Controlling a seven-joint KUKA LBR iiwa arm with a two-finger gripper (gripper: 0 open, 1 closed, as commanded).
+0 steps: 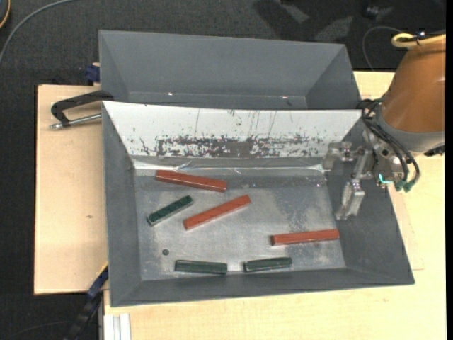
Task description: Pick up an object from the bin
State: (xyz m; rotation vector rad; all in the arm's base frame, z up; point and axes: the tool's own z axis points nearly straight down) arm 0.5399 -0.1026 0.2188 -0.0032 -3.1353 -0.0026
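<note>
Gripper raised above bin's right side, nothing seen in it. Cannot tell if spread or pressed together. Nearest thing: flat red bar, just below-left of gripper. Green bar beyond that. Pick not started.

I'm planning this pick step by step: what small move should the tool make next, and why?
Probably ease the tool down and leftward over the nearest red bar. It lies flat, apart from the other bars, while the tool hangs beside the bin's right wall.
</note>
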